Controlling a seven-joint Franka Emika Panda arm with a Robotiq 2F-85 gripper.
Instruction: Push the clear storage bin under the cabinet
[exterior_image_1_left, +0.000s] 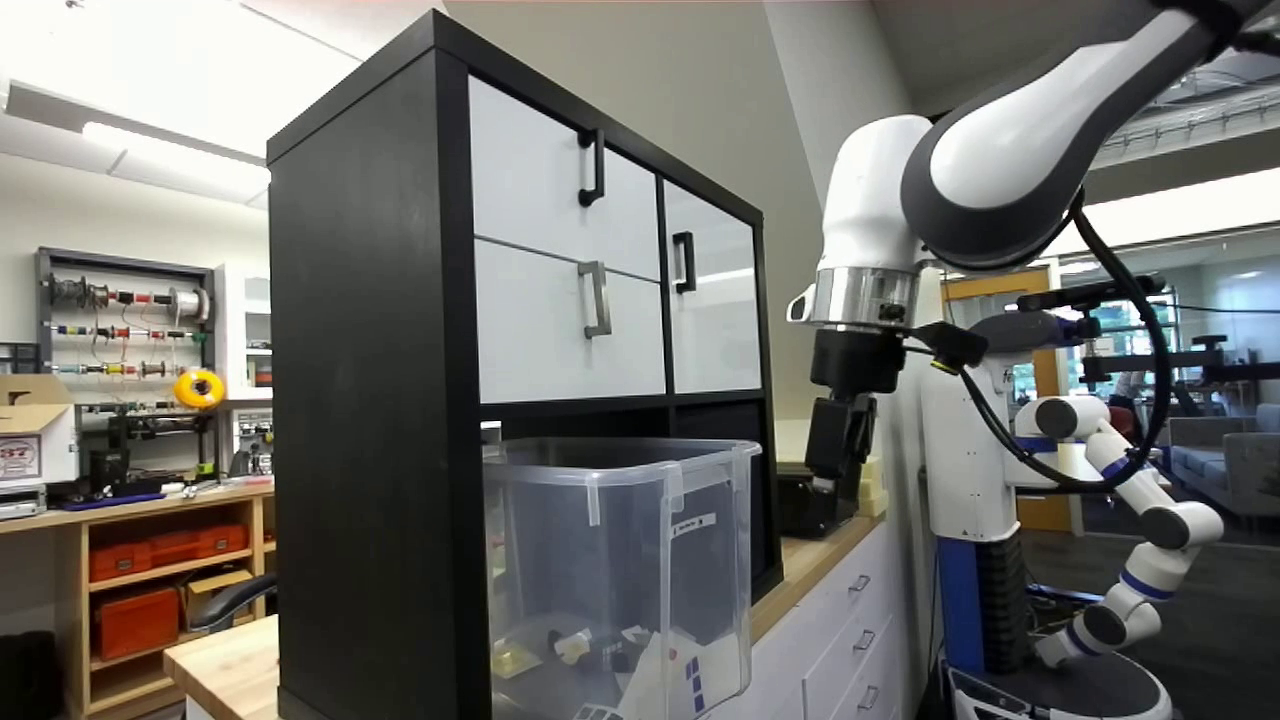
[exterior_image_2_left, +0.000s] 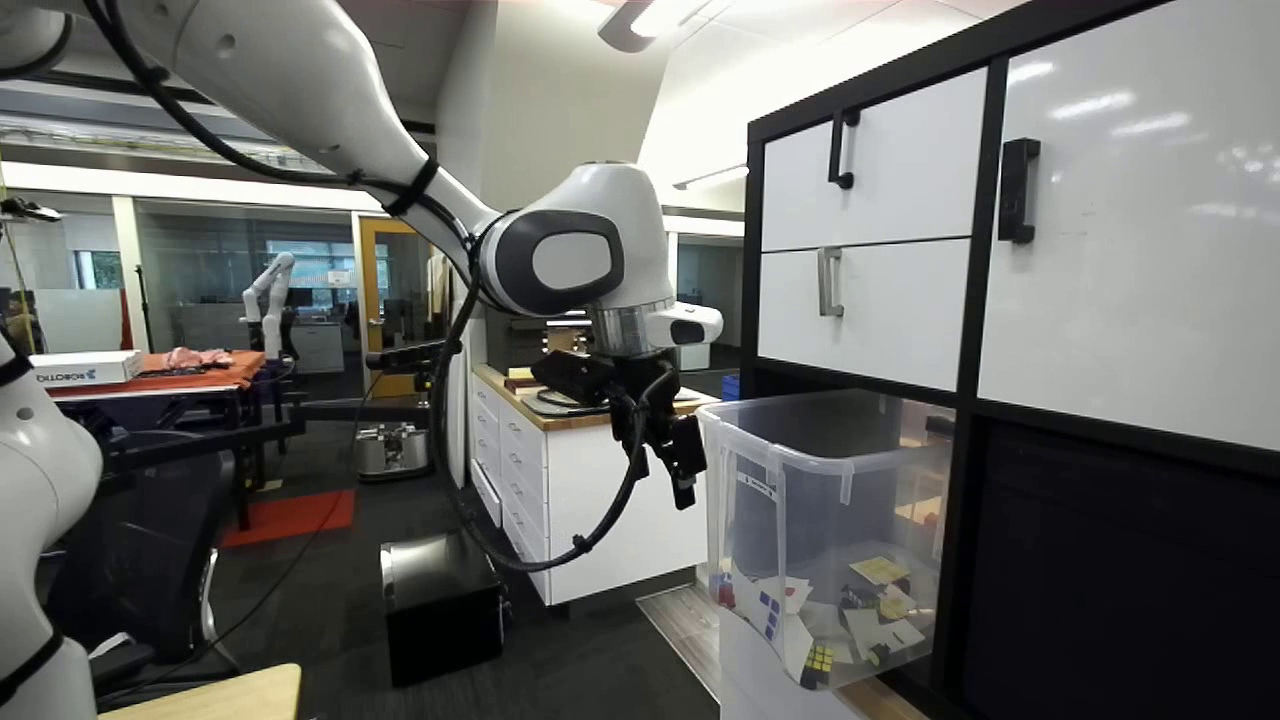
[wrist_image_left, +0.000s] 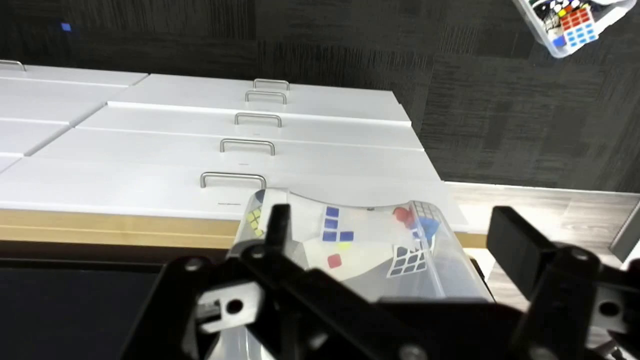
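The white arm (exterior_image_1_left: 1020, 140) has grey trim (exterior_image_1_left: 980, 228), a silver collar (exterior_image_1_left: 860, 297), black cable (exterior_image_1_left: 1163, 375) and hand (wrist_image_left: 390, 220).

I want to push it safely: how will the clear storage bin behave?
The bin seems stiff, given its moulded rim. It is probably light: only a low layer of items shows. It appears to overhang the wooden counter edge, so may tip.

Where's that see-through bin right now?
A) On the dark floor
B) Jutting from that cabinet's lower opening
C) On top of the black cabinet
B: in both exterior views the clear bin juts past the front of the black cabinet, below its white drawer fronts.
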